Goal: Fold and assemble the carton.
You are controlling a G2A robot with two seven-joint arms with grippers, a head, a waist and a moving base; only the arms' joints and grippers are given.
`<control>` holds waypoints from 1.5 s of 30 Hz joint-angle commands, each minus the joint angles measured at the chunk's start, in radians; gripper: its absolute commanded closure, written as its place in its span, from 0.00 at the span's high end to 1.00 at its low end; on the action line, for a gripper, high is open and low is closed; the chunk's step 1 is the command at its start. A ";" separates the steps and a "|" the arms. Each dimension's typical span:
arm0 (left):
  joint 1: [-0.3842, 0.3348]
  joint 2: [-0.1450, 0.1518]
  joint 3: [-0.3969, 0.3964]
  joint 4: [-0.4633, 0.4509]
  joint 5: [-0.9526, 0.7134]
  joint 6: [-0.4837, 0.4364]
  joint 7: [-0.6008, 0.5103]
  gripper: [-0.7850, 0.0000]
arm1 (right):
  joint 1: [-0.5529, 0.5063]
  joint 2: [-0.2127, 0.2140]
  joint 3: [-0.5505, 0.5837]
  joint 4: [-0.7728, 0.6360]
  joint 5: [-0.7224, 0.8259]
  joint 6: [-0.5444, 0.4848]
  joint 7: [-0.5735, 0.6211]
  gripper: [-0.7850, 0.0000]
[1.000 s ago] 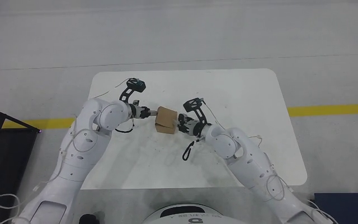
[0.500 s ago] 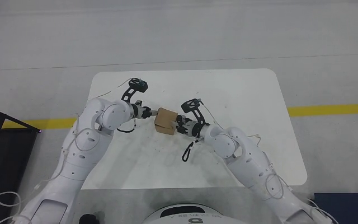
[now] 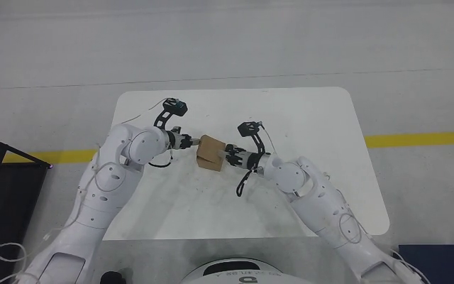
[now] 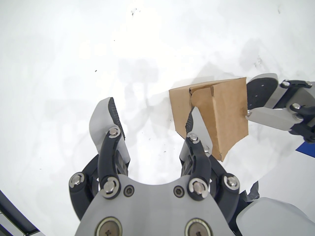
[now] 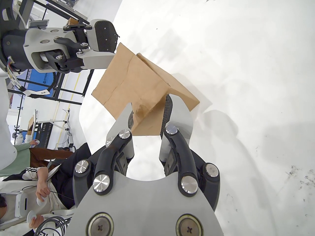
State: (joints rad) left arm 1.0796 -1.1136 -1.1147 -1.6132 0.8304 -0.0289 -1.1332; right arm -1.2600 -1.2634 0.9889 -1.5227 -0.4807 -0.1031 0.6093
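Top view puts the brown carton [image 3: 211, 151] near the middle of the white table [image 3: 305, 121], between the two grippers. The left gripper [image 3: 190, 143] is at one side and the right gripper [image 3: 229, 157] at the other, and their fingers are too small there to read.

In the left wrist view the left gripper [image 4: 151, 105] stands spread wide. One fingertip [image 4: 191, 116] lies against the carton [image 4: 221, 109], and the other hangs apart over bare table.

In the right wrist view the right gripper [image 5: 149, 104] pinches a folded ridge of the carton [image 5: 133, 79] between its fingers, which cover the corner they hold.

The carton is partly folded and tilted. Its underside is hidden, so whether it touches the table cannot be told.
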 commanded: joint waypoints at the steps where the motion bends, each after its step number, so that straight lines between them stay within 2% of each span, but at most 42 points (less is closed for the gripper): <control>1: -0.005 -0.002 0.007 0.003 -0.002 0.003 0.002 0.71 | 0.002 0.000 -0.003 0.001 0.000 0.001 0.002 0.38; 7: -0.018 -0.006 0.027 0.008 -0.004 0.005 0.002 0.71 | 0.006 -0.001 -0.009 0.002 -0.004 0.002 0.010 0.36; 11: -0.022 -0.007 0.033 0.009 -0.003 0.005 0.000 0.65 | 0.009 -0.001 -0.015 0.002 -0.017 0.010 0.020 0.32; 16: -0.019 -0.007 0.042 0.007 0.006 0.002 -0.002 0.62 | 0.012 -0.001 -0.025 -0.003 -0.034 0.013 0.029 0.33; 26: -0.017 -0.007 0.045 0.003 0.005 0.000 -0.001 0.62 | 0.011 0.000 -0.030 -0.011 -0.048 0.015 0.035 0.34; 37: -0.018 -0.007 0.047 0.006 0.018 0.000 0.002 0.66 | 0.015 0.001 -0.034 -0.010 -0.061 0.021 0.044 0.32; 45: -0.019 -0.003 0.028 0.014 0.037 0.008 0.013 0.78 | 0.017 0.001 -0.036 -0.009 -0.064 0.028 0.043 0.32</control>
State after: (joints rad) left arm 1.0612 -1.1173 -1.0829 -1.5998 0.8648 -0.0227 -1.1224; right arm -1.2425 -1.2625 0.9528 -1.5310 -0.5440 -0.0753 0.6534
